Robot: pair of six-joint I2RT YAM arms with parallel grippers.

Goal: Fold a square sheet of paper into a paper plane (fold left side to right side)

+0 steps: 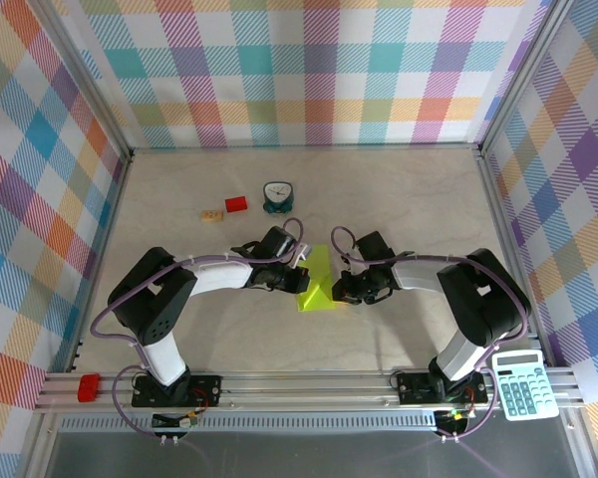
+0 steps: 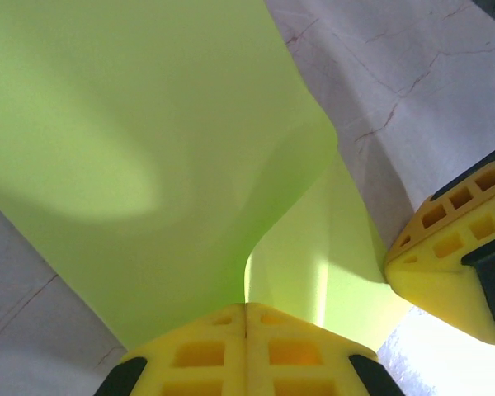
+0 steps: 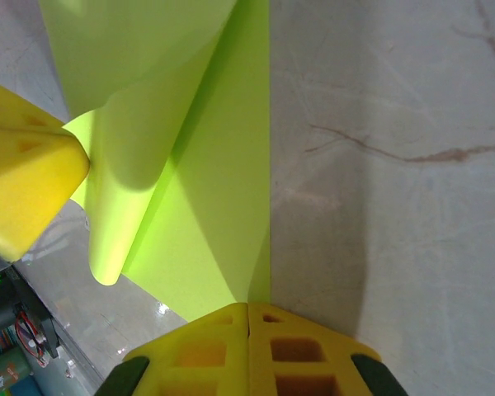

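Two grippers of mine meet at the thin lime yellow-green square sheet of paper (image 1: 317,286), which lies partly folded near the middle of the pale marbled table (image 1: 409,199), between them. My left gripper (image 2: 246,307) has its yellow fingers pressed flat together, and the sheet's raised, curling flap runs into them, so I have that flap pinched. My right gripper (image 3: 247,307) is likewise fully closed. Its tips sit at the sheet's straight right edge, where the paper lies flat on the table; whether any paper is nipped between them I cannot tell. Well beyond the sheet stand a small teal clock (image 1: 276,196) and a small red block (image 1: 236,204), just beside each other.
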